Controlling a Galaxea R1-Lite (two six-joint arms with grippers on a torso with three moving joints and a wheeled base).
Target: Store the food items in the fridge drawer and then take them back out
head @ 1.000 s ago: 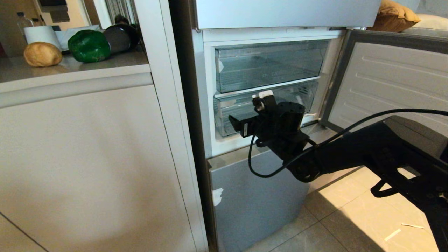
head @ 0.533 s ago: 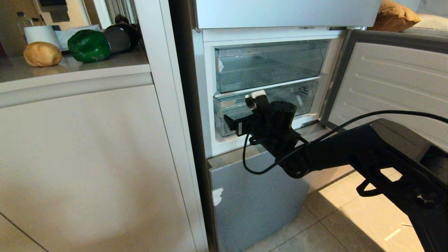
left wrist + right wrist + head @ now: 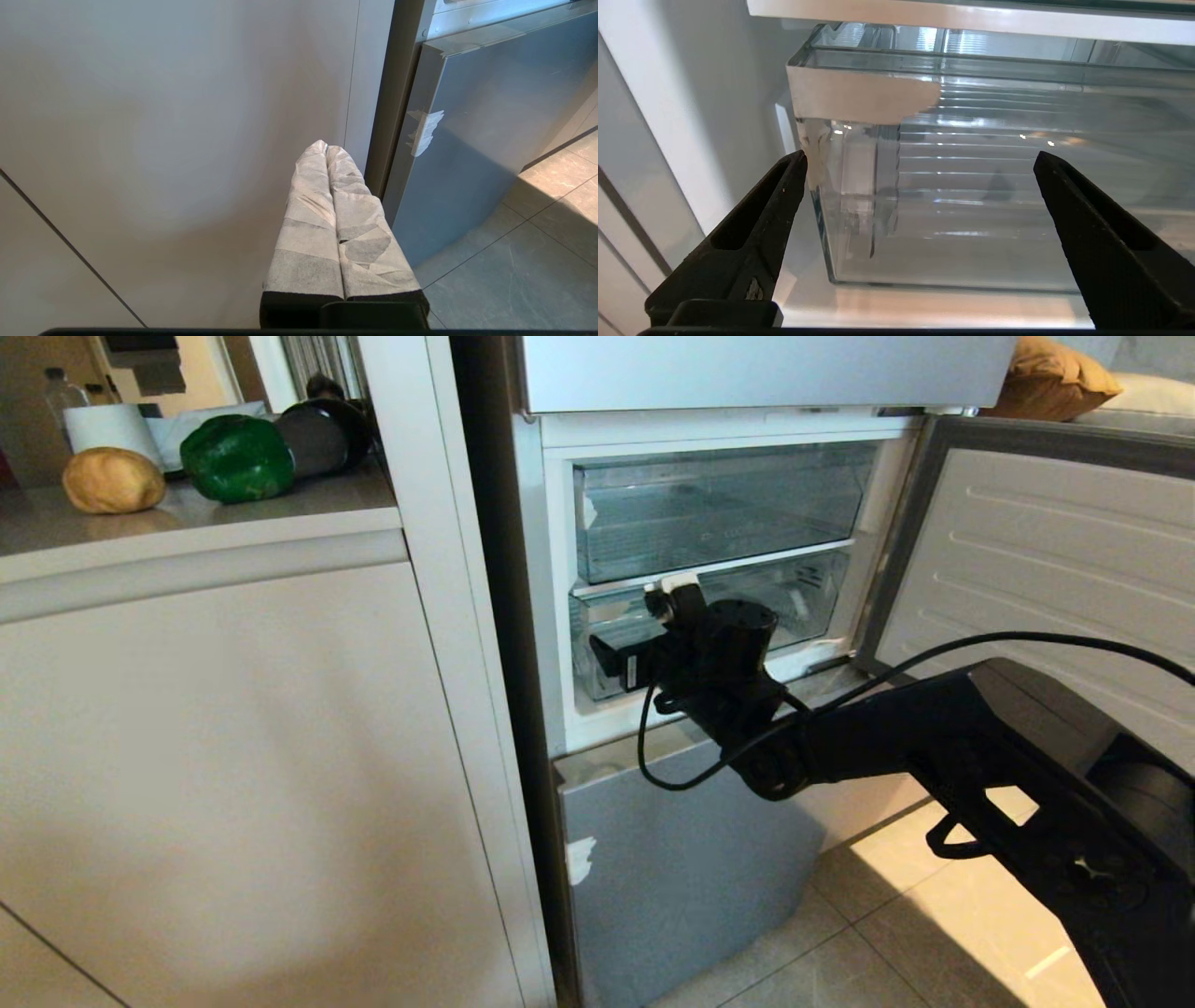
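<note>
- Two food items up on the counter [image 3: 187, 518], well apart from the fridge: brown lump [image 3: 113, 480] and green pepper [image 3: 237, 458] side by side, neither stored yet.
- Middle fridge door [image 3: 1046, 569] swung wide, showing two clear bins; upper bin [image 3: 719, 509] and lower bin [image 3: 803, 597] both pushed in and apparently empty.
- Risk, as a judgement: fingers sliding off the smooth, taped corner [image 3: 859, 95] of the lower bin, or pushing it inward instead of drawing it out, through too shallow a hook on the rim.
- Further risk: a pull from one corner skewing the bin so that it jams on its runners.
- Right gripper [image 3: 920, 163] level before the lower bin's left corner, spread fully wide, holding nothing, touching nothing so far as visible.
- Left gripper [image 3: 327, 149] parked low beside the cabinet, padded fingers pressed together, empty.
</note>
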